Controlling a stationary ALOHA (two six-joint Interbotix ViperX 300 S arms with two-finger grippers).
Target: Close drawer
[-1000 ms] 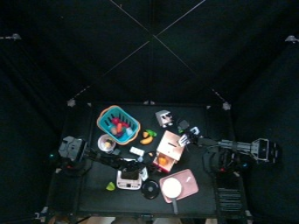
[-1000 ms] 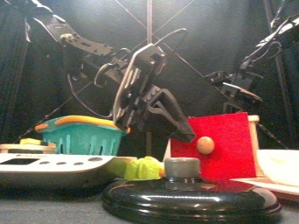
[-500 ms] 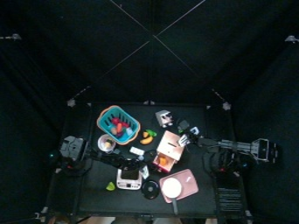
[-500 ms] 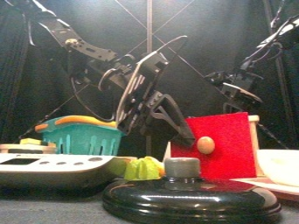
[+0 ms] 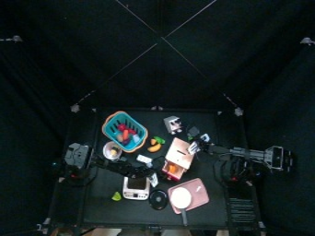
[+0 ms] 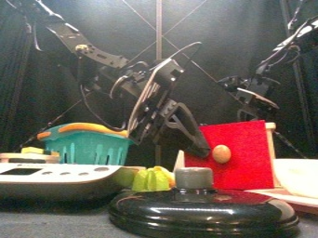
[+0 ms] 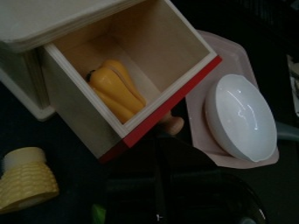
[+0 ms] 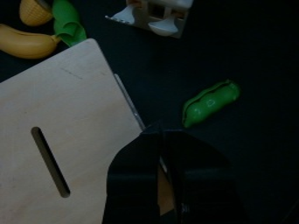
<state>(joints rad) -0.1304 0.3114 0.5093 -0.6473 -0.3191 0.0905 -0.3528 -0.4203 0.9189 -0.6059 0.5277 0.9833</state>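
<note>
Since the earlier front frames the left arm has swung a little toward the picture's right and leans closer to the drawer; the drawer front has also shifted slightly.

Top view: table (image 5: 88,164) is small and crowded. The wooden drawer unit (image 5: 181,153) sits near the tabletop's right side about midway front to back, a teal basket (image 5: 123,129) toward the back left, and a white pan (image 5: 189,195) near the front right corner. The right arm comes in from the right and rests beside the unit.

Front view: left gripper (image 6: 187,130) hangs just in front of the red drawer front (image 6: 243,155), whose wooden knob (image 6: 220,153) faces the camera. Jaws look nearly closed with nothing between them. The right gripper (image 6: 252,96) is further back, with its jaws hard to read here. A black lid (image 6: 199,206) fills the foreground.

Left wrist view: the drawer (image 7: 128,80) is pulled well out, with a yellow object (image 7: 114,87) lying inside. This is the clearest view of how open the drawer is and what is in it. The left jaws are only dimly visible here.

Right wrist view: right gripper (image 8: 163,166) is narrowly parted and empty, over bare tabletop next to the unit's wooden top (image 8: 65,122) and a green pea pod (image 8: 211,102). This view best shows the pea pod and a banana (image 8: 26,39).

Risk: a push landing off-centre or on the knob could skew the drawer or slide the whole light unit rather than closing it. The pan just beside the drawer could also get knocked.
</note>
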